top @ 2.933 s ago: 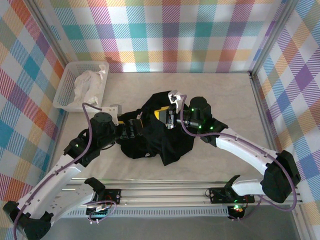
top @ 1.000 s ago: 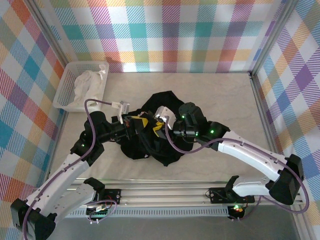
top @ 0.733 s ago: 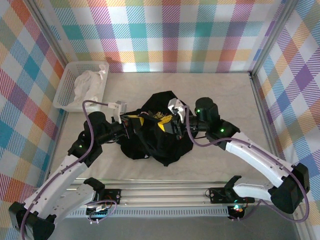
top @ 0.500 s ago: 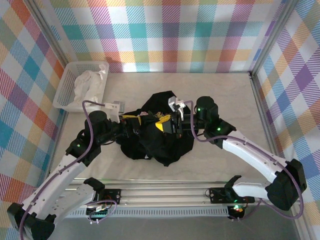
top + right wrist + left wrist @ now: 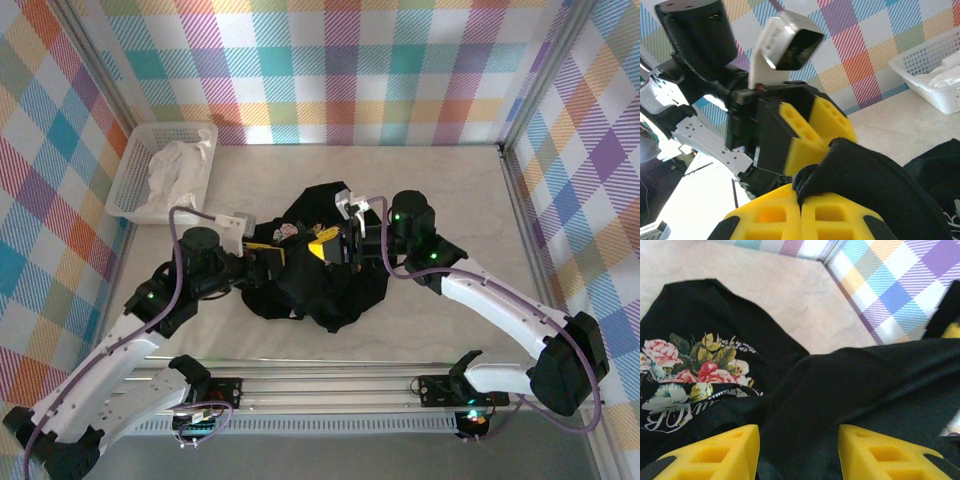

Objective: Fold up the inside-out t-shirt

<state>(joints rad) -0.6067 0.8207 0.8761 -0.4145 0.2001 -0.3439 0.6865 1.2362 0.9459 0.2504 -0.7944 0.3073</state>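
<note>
Left arm (image 5: 122, 345) and right arm (image 5: 492, 298): white link shells, black joint housings, green LEDs lit on the joints. A purple cable (image 5: 176, 240) loops along each arm. Left gripper (image 5: 799, 452) and right gripper (image 5: 801, 220) have yellow foam-look pads with rectangular cut-outs, on black bodies. The left wrist camera (image 5: 790, 42) is a grey box on a white bracket. Black bases (image 5: 197, 380) are clamped to a ribbed aluminium rail (image 5: 320, 385).

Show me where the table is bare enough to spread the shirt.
Bare tabletop lies right of the crumpled black fabric t-shirt up to the right wall, along the back wall beside the white plastic basket, and between shirt and near rail. Crowded: the shirt's top, where left hand and right hand meet.
</note>
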